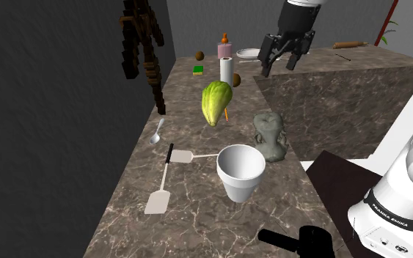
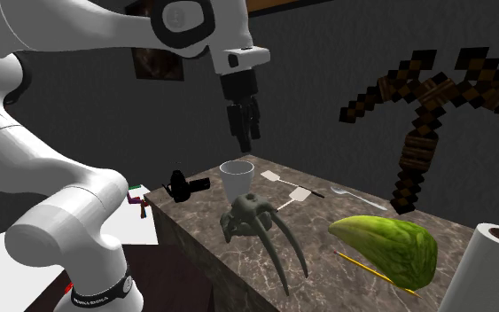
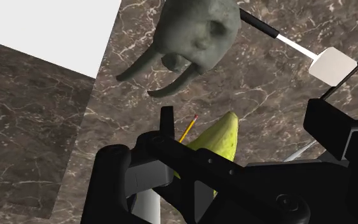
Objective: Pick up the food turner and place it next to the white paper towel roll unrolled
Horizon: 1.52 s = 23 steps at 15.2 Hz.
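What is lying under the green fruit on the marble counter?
A thin yellow pencil lies on the counter beneath the green fruit. Its ends stick out past the fruit's edge. The stretch directly underneath is covered and cannot be seen.

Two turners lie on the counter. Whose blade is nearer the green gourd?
The turner whose shaft runs toward the white cup; the other turner has its blade farther away.

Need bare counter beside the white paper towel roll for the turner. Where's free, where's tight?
Free: marble counter left of the white paper towel roll in the shoulder view, between the flat green sponge, the green ridged fruit and the counter's edge. Tight: pink bottle behind the roll, brown ball on that view's right, fruit in front.
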### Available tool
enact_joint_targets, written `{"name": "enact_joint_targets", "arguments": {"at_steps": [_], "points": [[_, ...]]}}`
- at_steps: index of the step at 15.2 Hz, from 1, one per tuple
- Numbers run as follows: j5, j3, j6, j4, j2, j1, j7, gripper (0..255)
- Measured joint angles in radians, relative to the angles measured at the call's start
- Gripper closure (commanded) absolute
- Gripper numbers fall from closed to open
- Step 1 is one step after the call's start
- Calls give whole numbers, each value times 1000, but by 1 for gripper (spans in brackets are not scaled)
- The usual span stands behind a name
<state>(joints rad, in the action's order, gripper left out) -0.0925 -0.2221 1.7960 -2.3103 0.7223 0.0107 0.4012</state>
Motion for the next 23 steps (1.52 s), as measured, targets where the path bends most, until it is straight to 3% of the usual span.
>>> {"name": "enact_joint_targets", "arguments": {"at_steps": [7,14,19,23], "points": [[-42,-172,115,0,-137,13,238,0],[-12,-349,215,86,-353,55,497,0],[104,-480,257,218,-580,93,727,0],[242,-535,263,333,-776,79,921,0]]}}
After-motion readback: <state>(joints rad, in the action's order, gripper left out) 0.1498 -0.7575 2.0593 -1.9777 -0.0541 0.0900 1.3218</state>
